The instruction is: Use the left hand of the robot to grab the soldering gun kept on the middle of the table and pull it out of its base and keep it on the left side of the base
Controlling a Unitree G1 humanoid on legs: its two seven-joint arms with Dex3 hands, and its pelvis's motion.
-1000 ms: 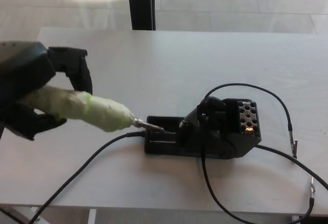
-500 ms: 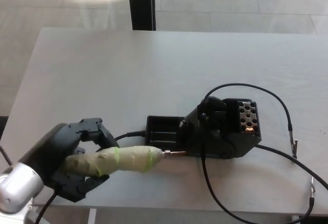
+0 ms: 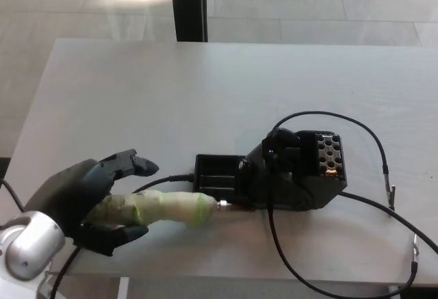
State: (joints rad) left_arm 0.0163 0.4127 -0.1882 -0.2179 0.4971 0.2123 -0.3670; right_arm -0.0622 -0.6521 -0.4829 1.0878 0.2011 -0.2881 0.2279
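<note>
The left hand (image 3: 89, 203) has lowered to the worktop (image 3: 205, 80) and its fingers have spread, loosening around the soldering gun (image 3: 161, 208). The gun now lies flat, tip reaching right to the base (image 3: 274, 179), so release looks nearly done.

Clearance around the left hand (image 3: 85, 203) at the near-left table (image 3: 171, 87) edge

Beyond the fingertips (image 3: 140, 165), the tabletop lies bare up to the far edge. Level with the fingertips and to their right stands the black base (image 3: 287, 176), blocking that side. The soldering gun (image 3: 161, 209) lies between thumb and fingers, its metal tip lying along the base's near edge. A black cable (image 3: 164, 179) runs just beside the fingertips to the base. More cable (image 3: 369, 135) loops past the base, far right of the fingers.
</note>
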